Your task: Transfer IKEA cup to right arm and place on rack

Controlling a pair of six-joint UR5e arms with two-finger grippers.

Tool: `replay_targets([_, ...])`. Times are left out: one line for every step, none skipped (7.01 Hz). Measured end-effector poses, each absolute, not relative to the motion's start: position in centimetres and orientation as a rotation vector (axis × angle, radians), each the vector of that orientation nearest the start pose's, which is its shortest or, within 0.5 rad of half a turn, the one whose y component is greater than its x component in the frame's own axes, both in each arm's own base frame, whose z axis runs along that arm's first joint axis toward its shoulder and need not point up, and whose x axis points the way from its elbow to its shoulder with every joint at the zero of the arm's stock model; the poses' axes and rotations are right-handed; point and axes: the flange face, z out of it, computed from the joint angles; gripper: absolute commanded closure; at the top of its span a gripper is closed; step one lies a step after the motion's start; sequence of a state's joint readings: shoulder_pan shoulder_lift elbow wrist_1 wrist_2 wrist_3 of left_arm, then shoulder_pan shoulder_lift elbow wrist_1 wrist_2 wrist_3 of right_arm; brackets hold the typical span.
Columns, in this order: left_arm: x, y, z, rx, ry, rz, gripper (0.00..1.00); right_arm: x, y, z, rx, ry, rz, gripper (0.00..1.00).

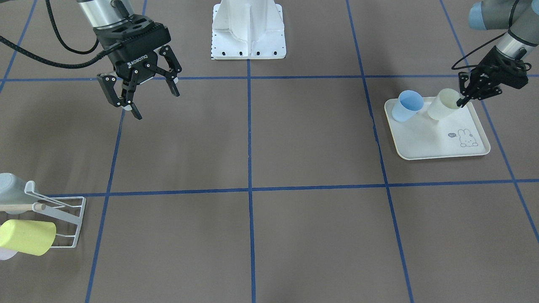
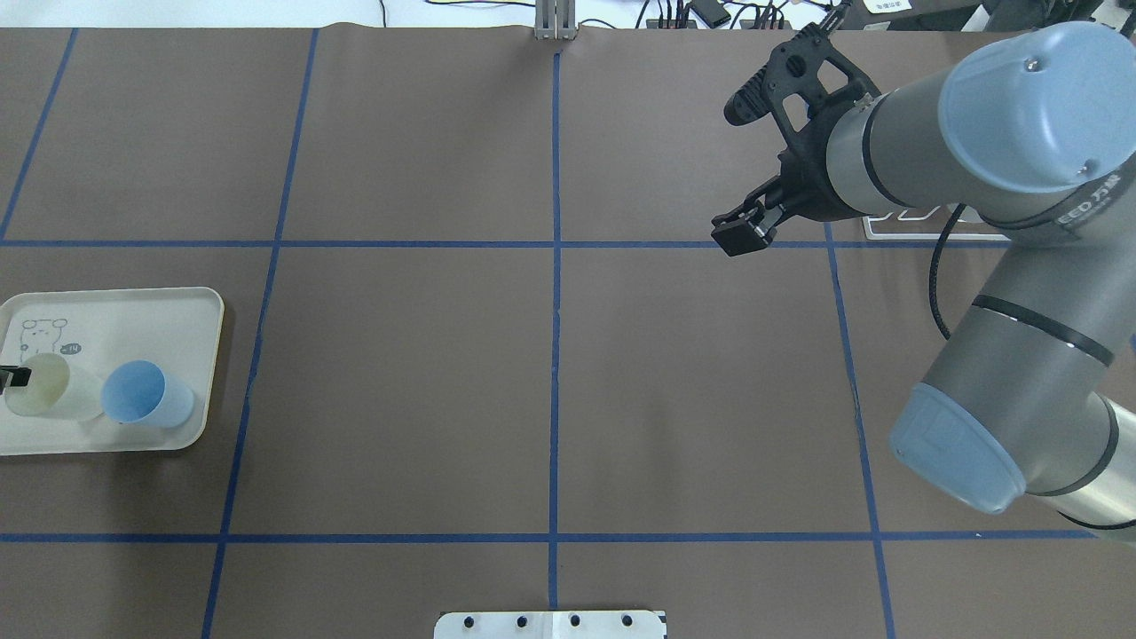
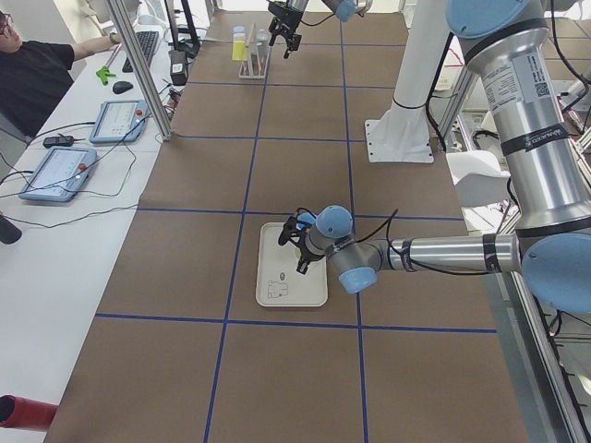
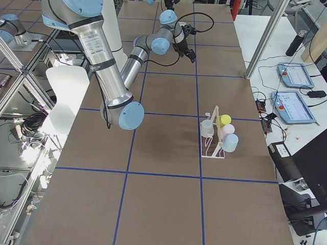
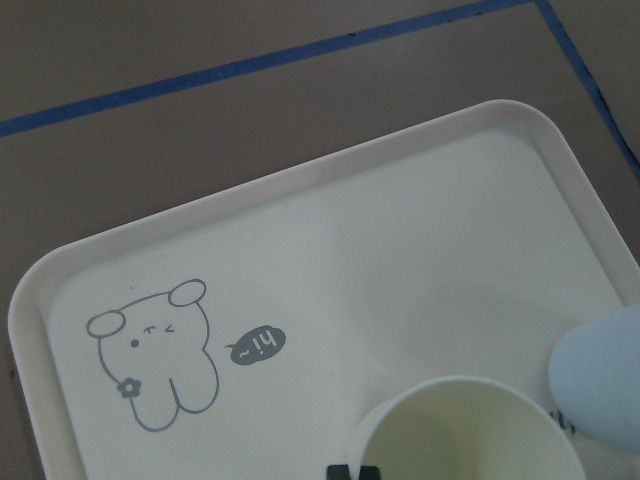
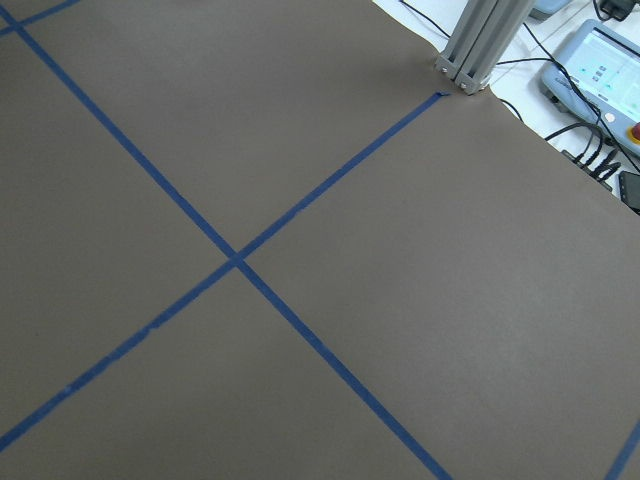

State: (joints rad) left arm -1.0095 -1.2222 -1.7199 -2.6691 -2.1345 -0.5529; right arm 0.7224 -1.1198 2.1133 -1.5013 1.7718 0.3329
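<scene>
A cream cup point(image 1: 442, 105) stands on a cream rabbit-print tray point(image 1: 438, 143), with a blue cup point(image 1: 407, 105) beside it. My left gripper point(image 1: 462, 101) reaches down to the cream cup with its fingers drawn close together on the rim. In the left wrist view both fingertips show right at that cup's rim point(image 5: 460, 390). The cup still rests on the tray. My right gripper point(image 1: 155, 105) hangs open and empty above the mat, far from the tray. The white wire rack point(image 1: 69, 210) with its wooden rod stands at the table's other end.
Several cups hang on the rack point(image 4: 212, 140), among them a yellow-green one point(image 1: 27, 237) and a pale grey one point(image 1: 10, 187). The robot's white base plate point(image 1: 248, 46) sits mid-table at the robot's edge. A person and control tablets point(image 3: 55, 171) are at a side desk.
</scene>
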Motion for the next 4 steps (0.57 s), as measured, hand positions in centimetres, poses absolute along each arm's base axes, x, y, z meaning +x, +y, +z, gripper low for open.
replay_targets([9.6,-36.7,61.0,0.517,0.893,0.250,1.00,-33.7,-43.4,17.5,0.832,-0.791,-0.588,0.00])
replay_targets([6.7,-39.2,59.4,0.553,0.908,0.217,1.00,-35.1,-43.2,17.3,0.890,-0.841,-0.605,0.00])
replay_targets([4.2,-43.0,56.4,0.560,0.946,0.174,1.00,-36.5,-42.9,17.3,0.955,-0.897,-0.620,0.00])
replay_targets([2.7,-46.6,52.0,0.536,1.004,0.120,1.00,-37.9,-42.4,17.5,1.019,-0.953,-0.633,0.01])
